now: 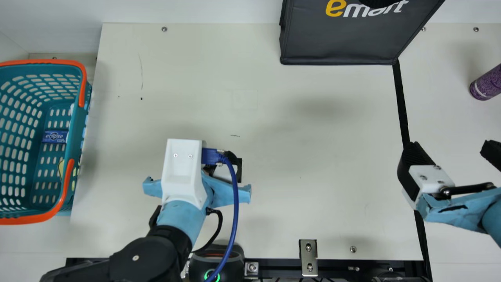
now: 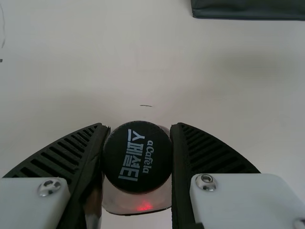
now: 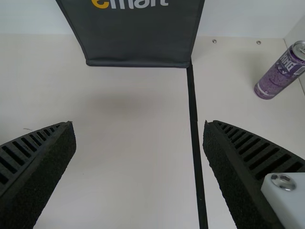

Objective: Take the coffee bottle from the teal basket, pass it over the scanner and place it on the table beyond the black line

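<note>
Left of centre in the main view is my left gripper (image 1: 182, 168), over the table on the basket's side of the black line (image 1: 401, 105). In the left wrist view the coffee bottle (image 2: 137, 157) has its black cap facing the camera, and my left gripper (image 2: 139, 128) is shut on it; a red glow shows on its pale body. The scanner (image 1: 215, 266) stands at the near edge with a green ring lit. My right gripper (image 1: 454, 156) hangs open and empty near the line; in its wrist view, my right gripper (image 3: 139, 125) has its fingers wide apart. The teal basket (image 1: 74, 137) is at far left.
A dark bag (image 1: 340, 43) stands at the table's far side, by the line's upper end. Beyond the line stands a purple can (image 1: 487, 84). A blue pack (image 1: 54, 136) is inside the basket. Metal brackets (image 1: 308, 254) sit along the near edge.
</note>
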